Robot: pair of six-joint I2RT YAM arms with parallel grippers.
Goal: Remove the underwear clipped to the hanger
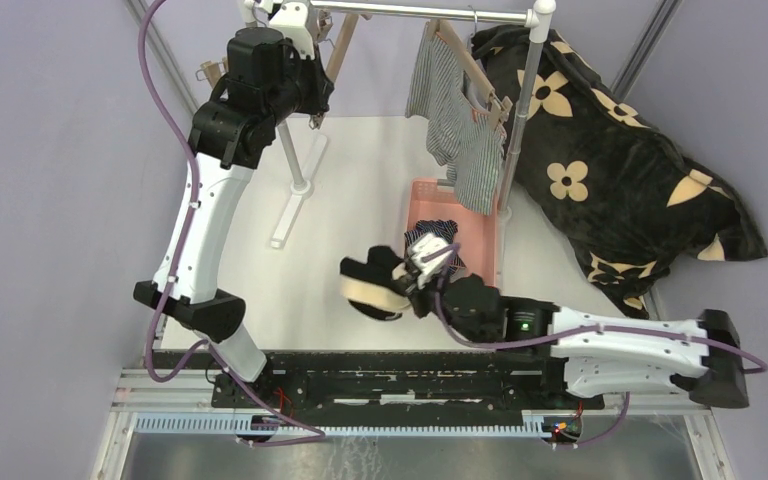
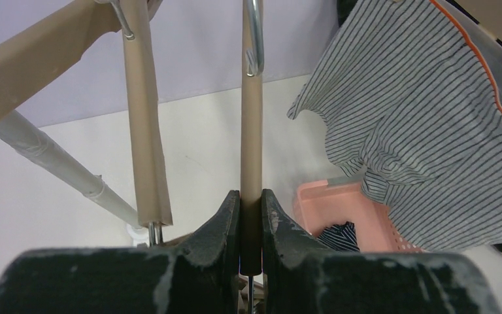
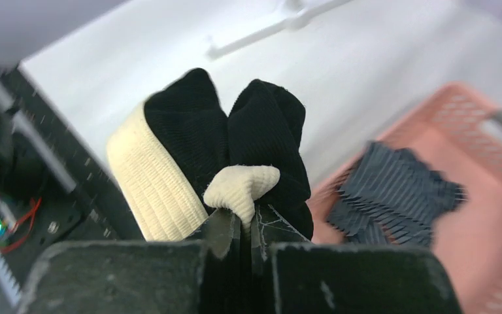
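Seemingly aloft, black pair (image 3: 261, 131), right pincer (image 3: 243, 221) clamped

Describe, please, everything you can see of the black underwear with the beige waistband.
The black underwear is a soft, ribbed-looking knit with a wide cream elastic waistband. It is bunched into two rounded lobes, the waistband curving along one side. The right pincer is shut on a fold of that waistband. The pair hangs over the white table, beside the pink basket and outside it.

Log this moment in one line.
left gripper: shut on wooden hanger | right gripper: shut on black underwear | navy underwear: in pink basket | grey-striped underwear: hanging
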